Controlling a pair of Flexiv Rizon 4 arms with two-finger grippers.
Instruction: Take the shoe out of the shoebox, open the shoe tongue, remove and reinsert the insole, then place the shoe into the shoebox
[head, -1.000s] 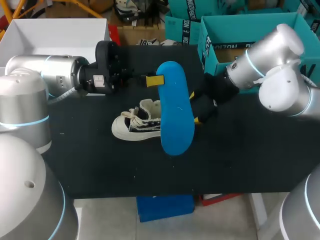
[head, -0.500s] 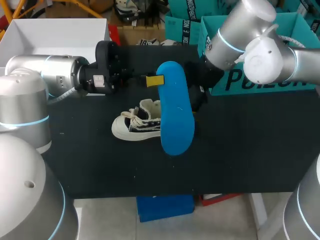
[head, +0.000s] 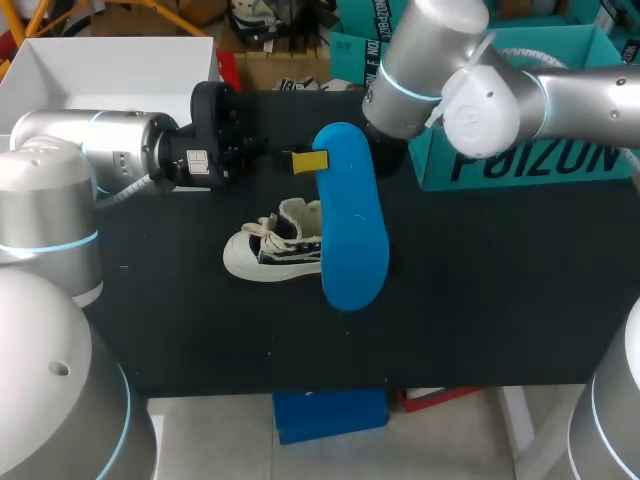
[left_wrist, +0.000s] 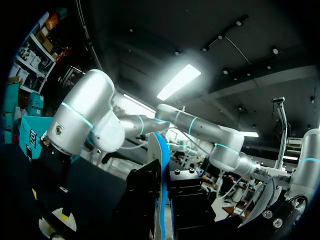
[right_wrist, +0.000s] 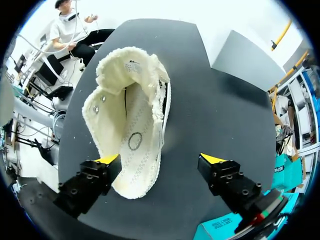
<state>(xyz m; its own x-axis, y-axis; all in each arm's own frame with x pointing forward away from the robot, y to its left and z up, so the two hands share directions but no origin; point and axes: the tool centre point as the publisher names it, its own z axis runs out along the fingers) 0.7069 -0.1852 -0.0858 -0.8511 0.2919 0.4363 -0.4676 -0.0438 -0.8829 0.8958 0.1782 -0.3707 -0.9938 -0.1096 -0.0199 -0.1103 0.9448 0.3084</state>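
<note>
At centre frame, the left tool (head: 305, 160) kept the blue insole (head: 352, 220) clamped on edge over the shoe (head: 270, 245), which lay on the worktop (head: 480, 300). The right arm had swung from the shoe's right to upper centre. The right tool (right_wrist: 162, 159) hung there over the shoe's opening with its fingers apart, probably to steady the shoe for reinsertion.
</note>
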